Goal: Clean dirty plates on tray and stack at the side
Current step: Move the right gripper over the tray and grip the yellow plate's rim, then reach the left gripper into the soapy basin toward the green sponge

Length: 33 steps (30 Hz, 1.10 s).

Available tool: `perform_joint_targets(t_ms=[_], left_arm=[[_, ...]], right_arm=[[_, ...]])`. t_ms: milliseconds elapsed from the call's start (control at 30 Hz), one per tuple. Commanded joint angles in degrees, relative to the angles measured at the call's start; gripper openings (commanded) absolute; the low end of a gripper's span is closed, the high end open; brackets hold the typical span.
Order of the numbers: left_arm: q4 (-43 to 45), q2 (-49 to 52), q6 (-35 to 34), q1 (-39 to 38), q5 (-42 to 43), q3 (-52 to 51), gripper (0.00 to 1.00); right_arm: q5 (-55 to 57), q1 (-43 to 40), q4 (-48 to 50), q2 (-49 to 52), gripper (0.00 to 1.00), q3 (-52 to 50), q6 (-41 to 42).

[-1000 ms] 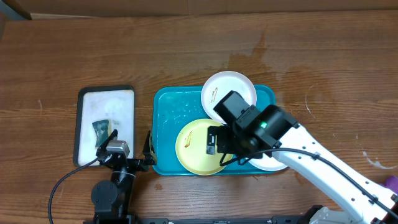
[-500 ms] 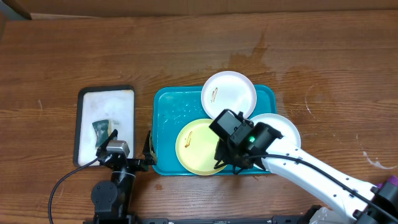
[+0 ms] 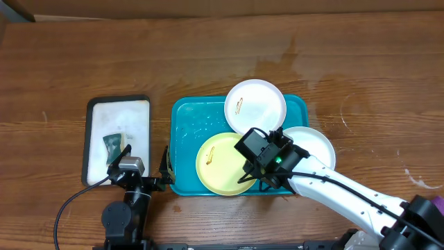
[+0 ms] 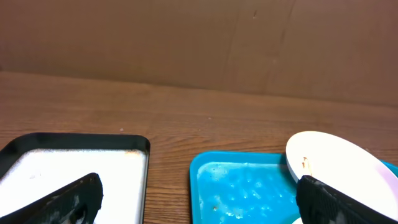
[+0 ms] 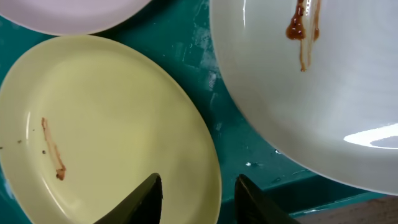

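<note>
The teal tray (image 3: 191,121) holds a yellow-green plate (image 3: 218,161) at its front, a white plate (image 3: 255,104) on its back rim and another white plate (image 3: 312,142) over its right edge. All carry brown smears. My right gripper (image 3: 251,177) is low at the yellow-green plate's (image 5: 106,130) right rim. It (image 5: 198,190) stands open, partly narrowed, with one finger over the plate and the other over the tray (image 5: 249,155) beside the smeared white plate (image 5: 311,87). My left gripper (image 4: 202,202) hangs wide open and empty between both trays.
A white tray with a black rim (image 3: 118,111) lies left of the teal one, a green-grey sponge (image 3: 112,144) on it. A wet patch darkens the wood behind the plates. A purple object (image 3: 437,205) shows at the right edge.
My right arm has swung down toward the tray's front, uncovering the right white plate. Its jaws have narrowed astride the yellow-green plate's rim. The left arm has not moved.
</note>
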Motion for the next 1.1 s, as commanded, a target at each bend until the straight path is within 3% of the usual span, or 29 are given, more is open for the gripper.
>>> perform_joint_targets(t_ms=[0, 467, 633, 767, 1067], left_arm=[[-0.2, -0.6, 1.2, -0.3, -0.2, -0.2, 1.0], [-0.2, -0.6, 1.2, -0.3, -0.2, -0.2, 1.0], [-0.2, -0.6, 1.2, -0.3, -0.2, -0.2, 1.0], [-0.2, -0.6, 1.2, -0.3, -0.2, -0.2, 1.0], [-0.2, -0.6, 1.2, -0.3, -0.2, -0.2, 1.0]], right_arm=[[0.0, 0.1, 0.2, 1.7, 0.39, -0.9, 2.1], [-5.7, 0.0, 4.3, 7.5, 0.31, -1.2, 3.8], [-6.4, 0.1, 6.3, 7.5, 0.21, -1.1, 3.4], [-6.3, 0.1, 8.4, 7.5, 0.13, -0.2, -2.4], [-8.9, 0.1, 16.7, 7.5, 0.08, 0.0, -19.8]])
